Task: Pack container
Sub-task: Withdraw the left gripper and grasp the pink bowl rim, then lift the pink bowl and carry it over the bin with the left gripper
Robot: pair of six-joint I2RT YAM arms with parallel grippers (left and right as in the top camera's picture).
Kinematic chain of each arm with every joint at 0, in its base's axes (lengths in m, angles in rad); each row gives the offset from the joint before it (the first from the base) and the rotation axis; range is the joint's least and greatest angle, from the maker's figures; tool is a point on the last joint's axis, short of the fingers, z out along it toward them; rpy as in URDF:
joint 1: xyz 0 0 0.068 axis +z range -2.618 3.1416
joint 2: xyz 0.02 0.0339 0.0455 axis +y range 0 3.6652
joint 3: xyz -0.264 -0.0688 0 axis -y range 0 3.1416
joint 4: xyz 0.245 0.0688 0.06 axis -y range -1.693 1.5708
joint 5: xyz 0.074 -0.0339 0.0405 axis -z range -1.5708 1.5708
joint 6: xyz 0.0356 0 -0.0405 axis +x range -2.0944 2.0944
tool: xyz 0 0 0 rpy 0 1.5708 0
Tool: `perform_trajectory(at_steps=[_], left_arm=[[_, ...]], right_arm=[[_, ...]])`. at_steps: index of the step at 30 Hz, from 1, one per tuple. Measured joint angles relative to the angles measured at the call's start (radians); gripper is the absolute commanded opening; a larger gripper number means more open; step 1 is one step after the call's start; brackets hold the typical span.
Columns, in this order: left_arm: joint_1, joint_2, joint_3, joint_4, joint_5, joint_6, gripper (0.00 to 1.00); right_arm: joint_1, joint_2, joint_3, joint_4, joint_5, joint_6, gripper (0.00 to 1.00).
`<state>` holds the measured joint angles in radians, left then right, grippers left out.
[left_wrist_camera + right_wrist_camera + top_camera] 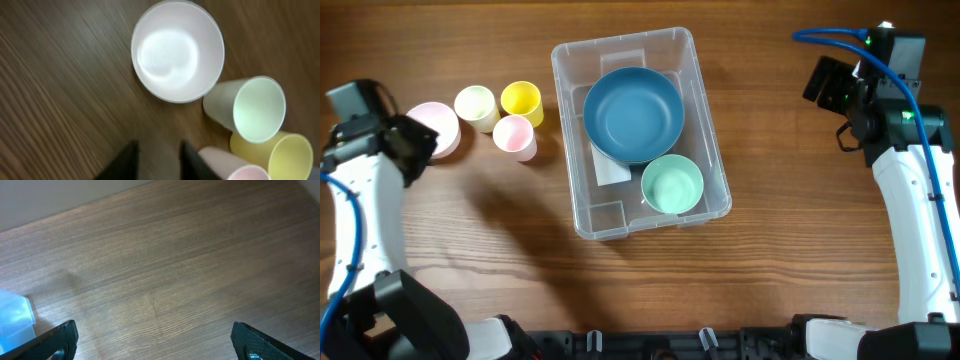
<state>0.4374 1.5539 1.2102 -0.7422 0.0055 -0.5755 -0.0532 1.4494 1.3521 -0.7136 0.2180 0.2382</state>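
Overhead shows the container (604,214) near the middle of the table (790,260), with its long axis running away from the robot's base and tipped slightly off square. Inside it sit a blue bowl (633,113), filling the far half, and a mint cup (672,184) in the near right corner; a flat white patch shows on its floor at the near left.

Everything not yet packed lies on the container's left: a pale pink bowl (438,125), a pale green cup (476,106), a yellow cup (521,100) and a pink cup (514,136). The three cups cluster close together, and the bowl sits just beside them on the outer side.

That layout decides the arm. The left claw (159,155) hangs just beside the pale pink bowl, which in the left wrist view lies straight ahead of the fingertips, with the cups off to one side. Its fingers stand a little apart with only table between them, so it is released and grasps nothing. From there the container lies to its right, beyond the cups, so a carry would have to pass over them.

The right claw (152,332) is well apart from all of it, out past the container's far right corner, over bare table. Its fingers are spread wide and it is empty.

My judgement is that the left arm is the one placed to take the bowl next.
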Motion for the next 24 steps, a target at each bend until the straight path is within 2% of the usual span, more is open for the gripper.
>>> perform_trajectory(at_steps=[7, 15, 19, 24], left_arm=[[0.074, 0.002, 0.0, 0.032, 0.047, -0.02, 0.74], [0.08, 0.088, 0.0, 0.074, 0.073, -0.064, 0.7], [0.08, 0.157, 0.0, 0.115, 0.084, -0.084, 0.63], [0.08, 0.232, 0.0, 0.156, 0.092, -0.098, 0.61]], right_arm=[[0.0, 0.0, 0.0, 0.0, 0.0, 0.0, 1.0], [0.0, 0.0, 0.0, 0.0, 0.0, 0.0, 1.0], [0.0, 0.0, 0.0, 0.0, 0.0, 0.0, 1.0], [0.0, 0.0, 0.0, 0.0, 0.0, 0.0, 1.0]])
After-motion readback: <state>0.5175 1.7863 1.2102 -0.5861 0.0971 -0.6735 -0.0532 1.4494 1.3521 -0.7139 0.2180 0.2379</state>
